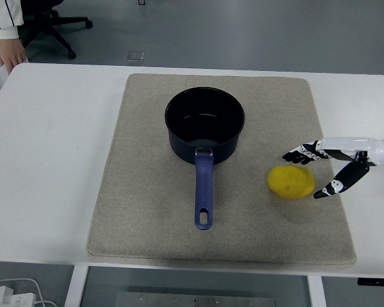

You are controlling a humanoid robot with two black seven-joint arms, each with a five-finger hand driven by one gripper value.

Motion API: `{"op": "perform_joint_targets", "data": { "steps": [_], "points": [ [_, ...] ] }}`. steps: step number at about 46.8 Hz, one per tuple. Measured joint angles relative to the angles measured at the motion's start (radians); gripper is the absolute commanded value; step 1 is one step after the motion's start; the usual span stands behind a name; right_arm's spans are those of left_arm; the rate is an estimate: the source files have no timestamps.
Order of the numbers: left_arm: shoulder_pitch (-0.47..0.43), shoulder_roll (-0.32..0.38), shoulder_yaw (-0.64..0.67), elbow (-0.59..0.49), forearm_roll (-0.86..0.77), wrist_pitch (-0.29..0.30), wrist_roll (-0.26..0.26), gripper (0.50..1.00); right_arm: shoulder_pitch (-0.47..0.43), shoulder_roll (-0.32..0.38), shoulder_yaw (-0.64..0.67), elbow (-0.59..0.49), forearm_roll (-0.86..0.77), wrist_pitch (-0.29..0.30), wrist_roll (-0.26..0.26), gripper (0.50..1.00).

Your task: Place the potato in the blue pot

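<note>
Spread right hand (321, 167) beside potato (290, 182) (on mat (147, 211))

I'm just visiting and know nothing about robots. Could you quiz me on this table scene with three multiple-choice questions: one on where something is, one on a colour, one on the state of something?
1. Where does the potato lie relative to the blue pot?
A. inside it
B. on the mat to its right, nearer the table's front edge
C. behind it

2. What colour is the potato?
A. yellow
B. red
C. green

3. What is the right hand doing?
A. gripping the pot's handle
B. clenched around the potato
C. open beside the potato, holding nothing

Answers: 1 B, the potato rests on the beige mat, apart from the pot. 2 A, its skin is plain yellow. 3 C, fingers and thumb are spread just right of the potato.
</note>
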Motion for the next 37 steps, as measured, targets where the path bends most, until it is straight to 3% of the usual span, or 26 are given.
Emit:
{"op": "perform_joint_targets", "data": {
  "steps": [12, 19, 37],
  "points": [
    [0.000, 0.000, 0.000, 0.000, 0.000, 0.000, 0.000, 0.996, -0.030, 0.033, 0.000, 0.001, 0.004, -0.101, 0.004, 0.932],
    [0.000, 0.000, 0.000, 0.000, 0.000, 0.000, 0.000, 0.996, -0.032, 0.040, 0.001, 0.003, 0.004, -0.151, 0.042, 0.932],
    [0.000, 0.000, 0.000, 0.000, 0.000, 0.000, 0.000, 0.996, -0.049, 0.038, -0.002, 0.020, -0.023, -0.160, 0.105, 0.932]
  ]
}}
